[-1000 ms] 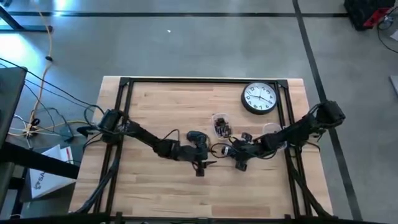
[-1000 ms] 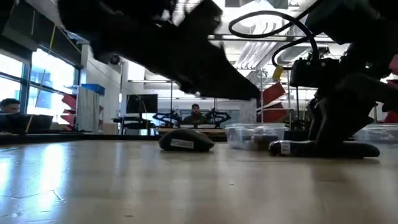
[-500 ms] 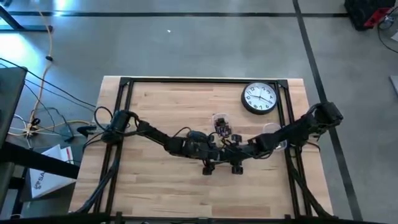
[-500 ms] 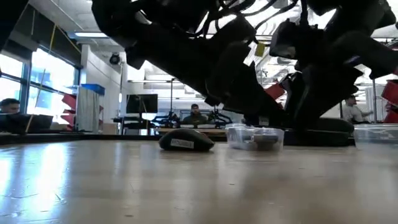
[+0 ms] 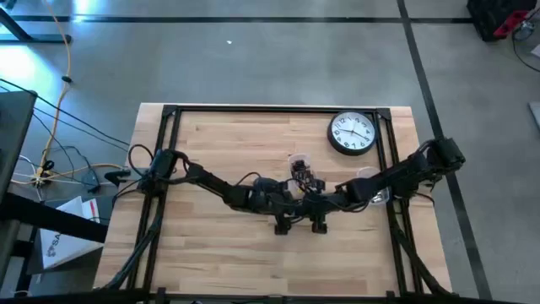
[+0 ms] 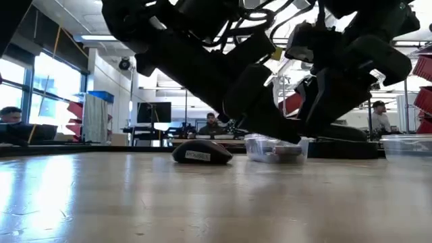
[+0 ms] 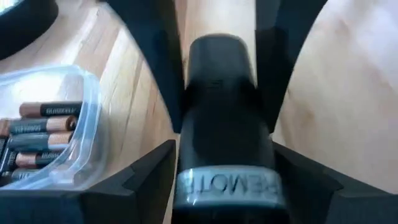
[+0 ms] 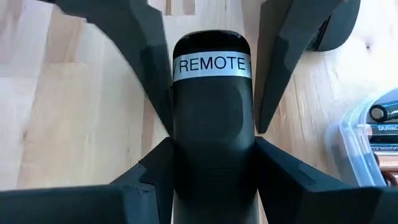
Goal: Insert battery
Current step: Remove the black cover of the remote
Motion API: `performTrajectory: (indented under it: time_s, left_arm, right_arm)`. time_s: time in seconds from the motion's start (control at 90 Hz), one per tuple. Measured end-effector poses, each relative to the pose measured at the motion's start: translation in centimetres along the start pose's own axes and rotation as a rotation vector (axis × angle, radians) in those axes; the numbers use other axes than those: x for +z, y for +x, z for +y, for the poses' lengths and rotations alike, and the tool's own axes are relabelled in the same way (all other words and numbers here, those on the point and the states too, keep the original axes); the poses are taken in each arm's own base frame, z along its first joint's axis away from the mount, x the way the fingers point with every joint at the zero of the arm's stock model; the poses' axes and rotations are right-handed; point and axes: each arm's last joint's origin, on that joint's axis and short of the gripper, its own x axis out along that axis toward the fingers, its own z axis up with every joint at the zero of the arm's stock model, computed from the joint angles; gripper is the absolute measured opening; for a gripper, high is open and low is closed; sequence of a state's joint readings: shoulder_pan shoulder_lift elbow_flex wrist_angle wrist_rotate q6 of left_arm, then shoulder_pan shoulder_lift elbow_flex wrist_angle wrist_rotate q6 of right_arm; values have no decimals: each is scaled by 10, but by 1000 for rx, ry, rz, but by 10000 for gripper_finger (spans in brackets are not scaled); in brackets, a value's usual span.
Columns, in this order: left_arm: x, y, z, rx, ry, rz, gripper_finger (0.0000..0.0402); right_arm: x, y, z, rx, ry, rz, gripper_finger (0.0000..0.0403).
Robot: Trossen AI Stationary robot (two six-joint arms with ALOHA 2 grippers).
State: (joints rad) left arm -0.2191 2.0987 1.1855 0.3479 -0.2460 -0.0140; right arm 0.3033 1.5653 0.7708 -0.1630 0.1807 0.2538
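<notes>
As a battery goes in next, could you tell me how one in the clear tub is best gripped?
Across the middle of its barrel, from above: the batteries lie flat, side by side, and the tub walls likely block the sides. For now the left hand and the right hand are both shut on the remote.

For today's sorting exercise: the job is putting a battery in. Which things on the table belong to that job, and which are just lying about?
Belong to the job:
- remote, gripped by left tool and right tool
- tub of batteries

Just lying about:
- wall clock
- dark mouse-shaped object
- second clear tub at the table's right side
</notes>
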Motion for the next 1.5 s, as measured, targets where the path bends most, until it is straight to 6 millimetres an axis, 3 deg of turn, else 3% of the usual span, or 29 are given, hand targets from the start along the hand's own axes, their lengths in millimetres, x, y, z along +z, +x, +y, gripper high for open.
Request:
performTrajectory:
  time_s: [0.311,0.556,0.711,0.978,1.111,1.3,1.5]
  left_arm:
    - [0,0,-2,-16,28,6,215]
    - [-1,0,-3,-23,26,7,163]
    - [-1,-1,-3,-25,26,13,162]
    - [1,-13,-4,-32,38,102,162]
    - [11,-22,-4,-27,32,95,162]
    - [11,-26,-8,-24,19,102,162]
    - [15,-26,-9,-25,10,66,162]
  right_arm:
    - [2,0,0,5,-1,-28,144]
    - [2,0,0,4,-2,-24,144]
    - [2,0,0,5,-2,-23,147]
    - [-1,-2,-1,14,38,29,264]
    - [-5,-3,1,15,44,64,289]
    - [-9,-4,6,-46,17,59,271]
    - [-9,-4,8,-8,16,72,201]
